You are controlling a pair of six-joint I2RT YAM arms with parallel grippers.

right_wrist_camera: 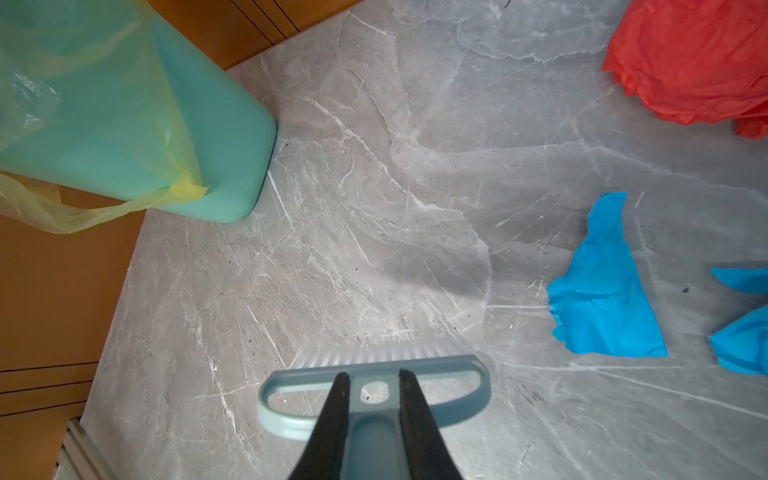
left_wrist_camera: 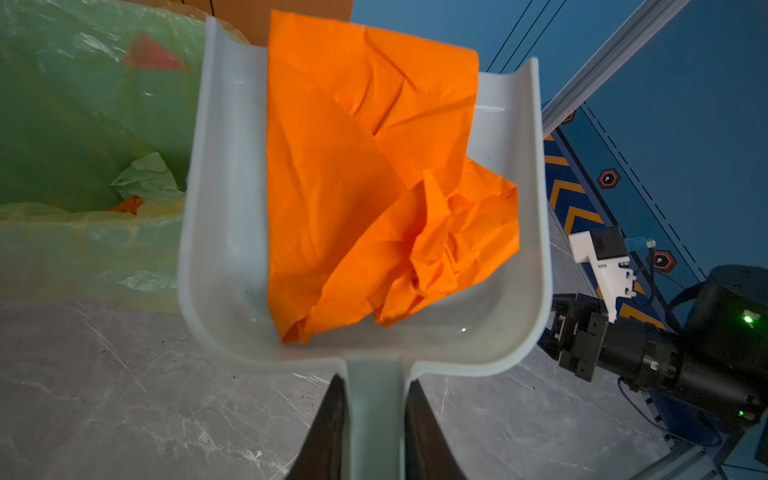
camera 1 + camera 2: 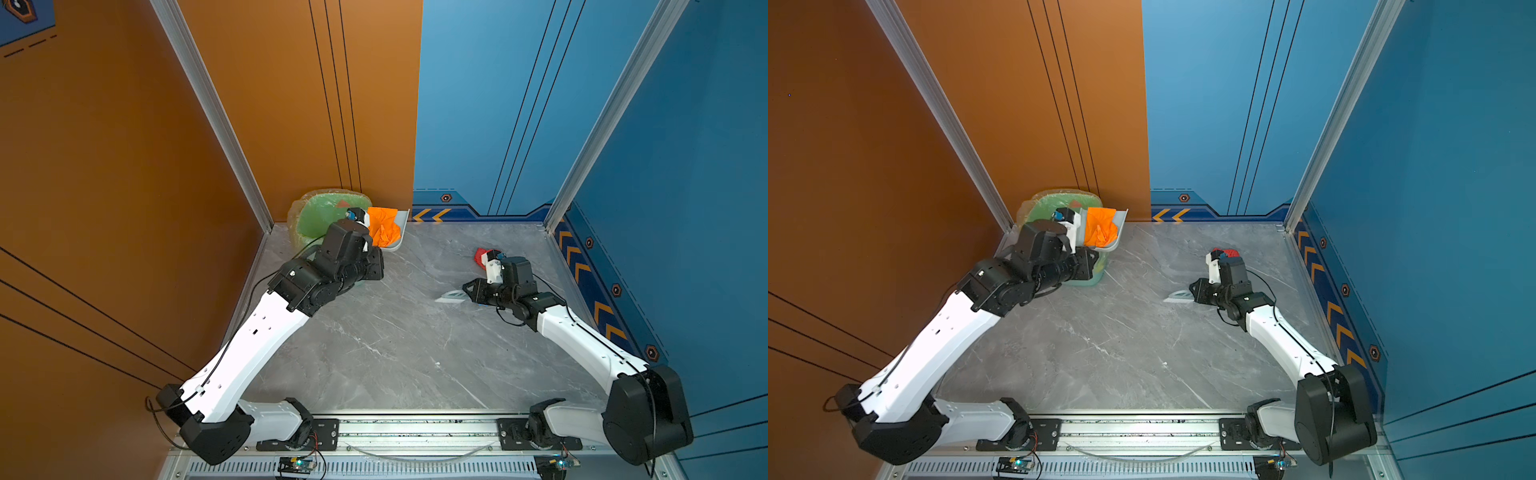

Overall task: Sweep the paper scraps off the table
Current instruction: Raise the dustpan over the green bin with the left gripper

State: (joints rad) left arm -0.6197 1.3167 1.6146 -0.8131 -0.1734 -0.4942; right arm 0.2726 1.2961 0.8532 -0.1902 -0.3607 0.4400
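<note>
A crumpled orange paper scrap (image 2: 365,187) lies in the pale grey dustpan (image 2: 224,249). My left gripper (image 2: 374,380) is shut on the dustpan's handle and holds it up beside the rim of the green bag-lined bin (image 3: 320,216). My right gripper (image 1: 371,374) is shut on the handle of the grey-blue brush (image 1: 449,370), whose bristles hang above the grey marble table (image 3: 395,353). A red paper scrap (image 1: 690,62) and two bright blue scraps (image 1: 602,291) (image 1: 744,340) lie on the table to one side of the brush. In both top views the red scrap (image 3: 481,255) peeks out behind the right wrist.
Inside the bin lie a pale green wad (image 2: 145,176) and an orange bit (image 2: 129,203). The bin stands in the back left corner against the orange wall. Aluminium rails (image 3: 415,428) edge the table, and the blue wall bounds its right side.
</note>
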